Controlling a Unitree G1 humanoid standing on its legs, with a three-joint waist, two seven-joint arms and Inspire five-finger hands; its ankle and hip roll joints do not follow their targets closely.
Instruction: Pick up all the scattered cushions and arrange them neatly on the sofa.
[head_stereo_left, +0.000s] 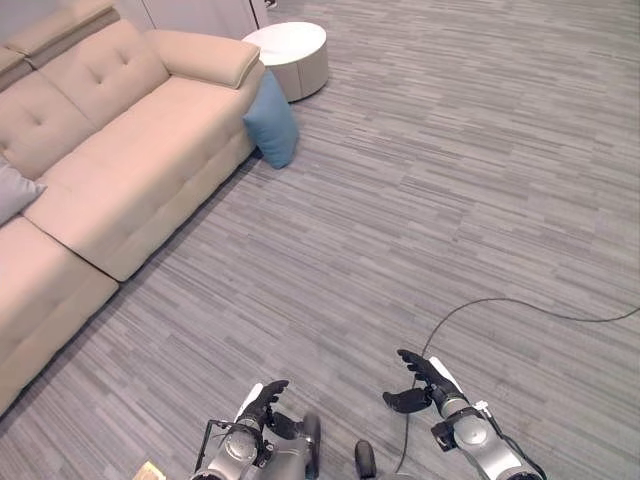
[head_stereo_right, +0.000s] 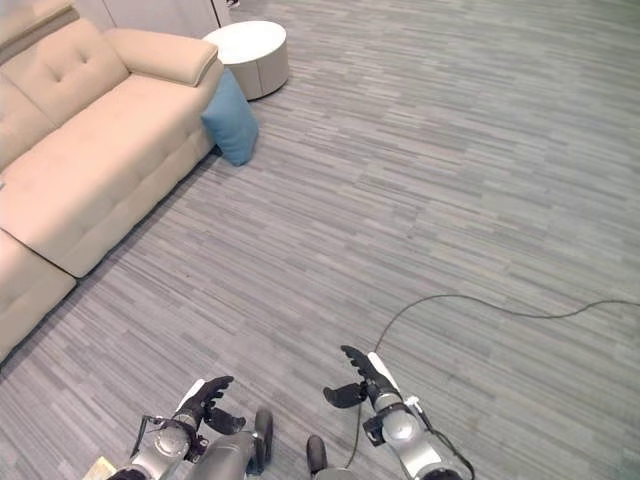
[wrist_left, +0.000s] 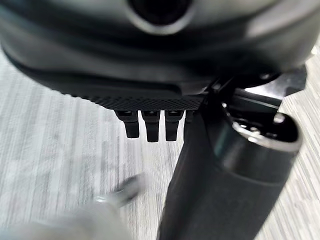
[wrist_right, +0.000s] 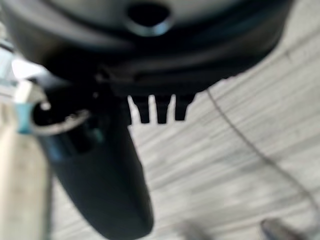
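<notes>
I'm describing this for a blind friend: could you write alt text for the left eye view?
A blue cushion stands on the grey floor, leaning against the end of a beige sofa, with a round white table just beyond it. A grey cushion lies on the sofa's seat. Low in the view, the robot's left hand and right hand hang open, holding nothing.

Beige sofa, blue cushion, white round table, grey-striped floor
</notes>
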